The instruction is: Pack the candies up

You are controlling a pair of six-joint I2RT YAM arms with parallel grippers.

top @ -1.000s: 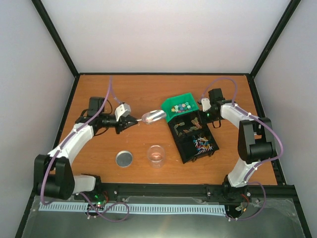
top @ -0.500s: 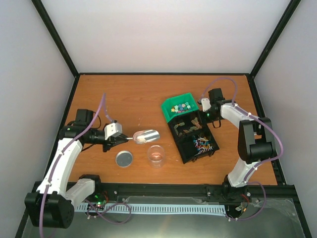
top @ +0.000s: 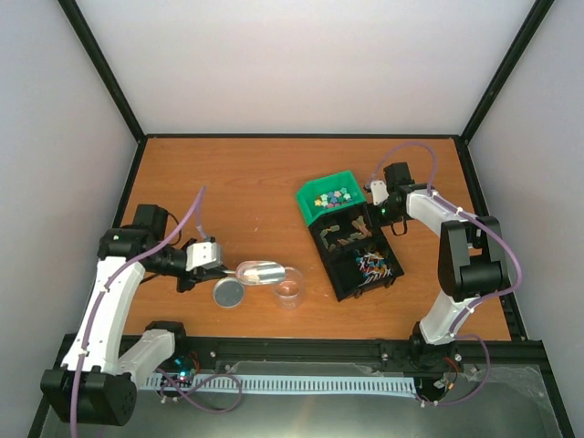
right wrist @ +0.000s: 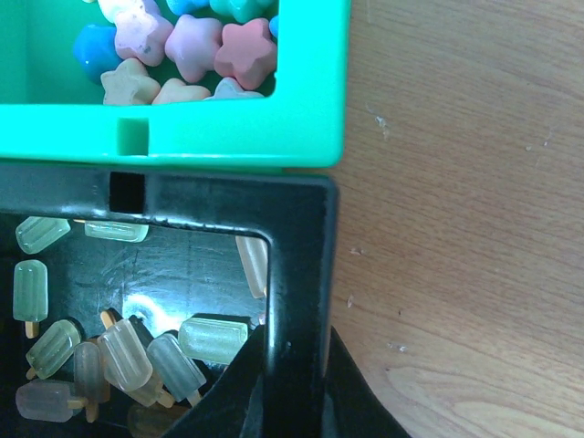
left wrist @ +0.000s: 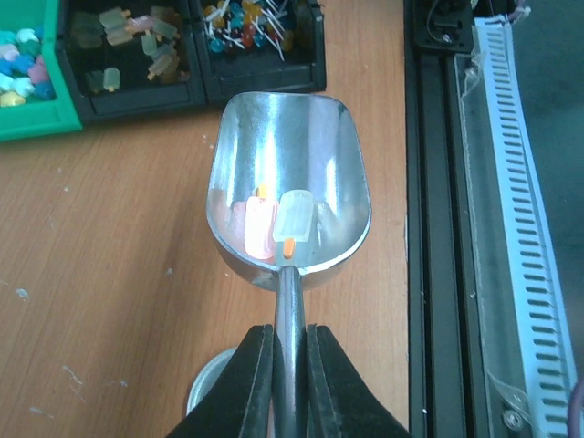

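Plenty of bare counter [top: 237,173] lies beyond and left of the bins, while the black rail [left wrist: 438,228] at the near edge runs close beside the scoop [left wrist: 290,196]. The left hand [left wrist: 290,333] pinches the scoop's thin handle, the bowl's mouth reaching the clear cup [top: 290,287], with the round lid [top: 228,293] just beside. 2 pale lolly shapes show in the bowl. The star-shaped candies [right wrist: 182,46] sit in the green bin [right wrist: 228,137], well apart from the left hand and just beyond the right hand [right wrist: 292,365], which is clamped on the black bin [right wrist: 297,274] wall. Since 0.5 s ago the scoop has dropped nearer the cup; the right hand has not moved.
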